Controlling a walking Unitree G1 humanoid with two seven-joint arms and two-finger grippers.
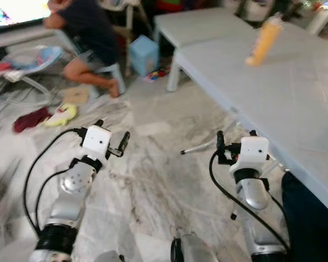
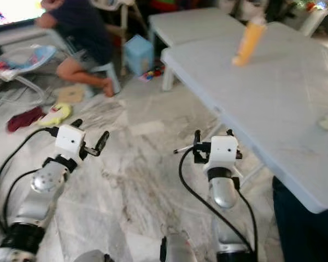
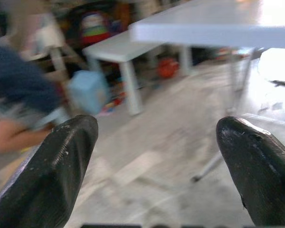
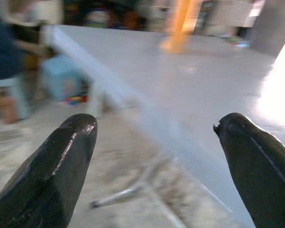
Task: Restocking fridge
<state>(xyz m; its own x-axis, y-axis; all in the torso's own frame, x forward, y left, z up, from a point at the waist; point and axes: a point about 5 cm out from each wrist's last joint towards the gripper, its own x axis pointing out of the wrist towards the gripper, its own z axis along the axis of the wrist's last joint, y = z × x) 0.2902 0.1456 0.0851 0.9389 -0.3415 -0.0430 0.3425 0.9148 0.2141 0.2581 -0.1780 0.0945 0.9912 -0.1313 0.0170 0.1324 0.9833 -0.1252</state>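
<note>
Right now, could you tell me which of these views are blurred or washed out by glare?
Both eye views are motion-smeared: the tall orange bottle on the pale grey folding table has soft edges. In the left wrist view the seated person streaks, and glare whitens the far floor. In the right wrist view the bottle is a blur, with glare on the table.
</note>
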